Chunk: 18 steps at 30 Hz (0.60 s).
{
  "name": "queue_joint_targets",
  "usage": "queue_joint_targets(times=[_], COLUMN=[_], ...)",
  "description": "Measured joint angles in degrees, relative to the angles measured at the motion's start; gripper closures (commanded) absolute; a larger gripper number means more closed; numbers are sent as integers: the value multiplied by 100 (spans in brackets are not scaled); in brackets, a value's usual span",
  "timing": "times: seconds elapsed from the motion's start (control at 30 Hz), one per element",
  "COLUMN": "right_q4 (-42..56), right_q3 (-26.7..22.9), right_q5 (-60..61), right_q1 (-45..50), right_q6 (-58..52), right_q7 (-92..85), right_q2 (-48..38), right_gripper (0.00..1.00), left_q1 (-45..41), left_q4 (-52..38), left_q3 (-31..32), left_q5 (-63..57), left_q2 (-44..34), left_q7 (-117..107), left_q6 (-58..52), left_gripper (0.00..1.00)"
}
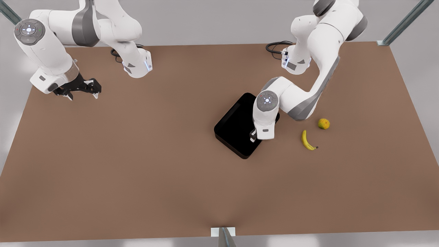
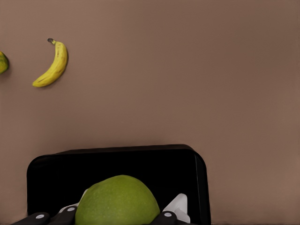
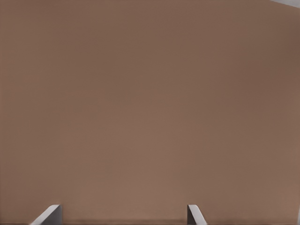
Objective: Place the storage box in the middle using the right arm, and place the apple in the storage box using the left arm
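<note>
Brown table (image 1: 137, 171): apple (image 2: 117, 200) btwn left gripper (image 2: 123, 213) jaws, over storage box (image 2: 51, 178).

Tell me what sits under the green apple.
The round green apple, gripped by the left tool, hangs over the glossy black storage box. The box floor directly beneath is covered by the apple. The right tool waits open.

Banana (image 1: 307, 140) beside orange fruit (image 1: 323, 124)

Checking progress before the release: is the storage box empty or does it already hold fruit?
Empty: the apple is gripped in the left gripper above the storage box.
</note>
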<state>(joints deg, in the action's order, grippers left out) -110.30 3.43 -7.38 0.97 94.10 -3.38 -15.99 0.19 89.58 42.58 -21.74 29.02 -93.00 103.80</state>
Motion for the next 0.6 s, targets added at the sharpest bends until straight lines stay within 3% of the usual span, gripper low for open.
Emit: queue_joint_targets(times=[0.1,0.13,0.17,0.5,0.6], right_q4=[-9,-18,-26,61,33], right_q3=[-26,-26,-26,-167,-158], right_q5=[0,8,9,15,412], right_q1=[-10,-9,-18,63,62], right_q6=[-100,-107,-118,31,1], right_q7=[-5,-5,-5,-5,4], right_q2=[0,0,0,18,1], right_gripper=[0,0,0,0,0], left_q1=[-125,-176,-255,-309,-265], left_q4=[17,37,103,-101,-580], left_q3=[235,264,265,173,166], left_q5=[501,625,715,125,84], left_q2=[141,159,160,-35,-147], left_q7=[-382,-384,-356,294,1381], left_q6=[119,43,-33,-322,-1112], left_gripper=[68,51,3,0,0])
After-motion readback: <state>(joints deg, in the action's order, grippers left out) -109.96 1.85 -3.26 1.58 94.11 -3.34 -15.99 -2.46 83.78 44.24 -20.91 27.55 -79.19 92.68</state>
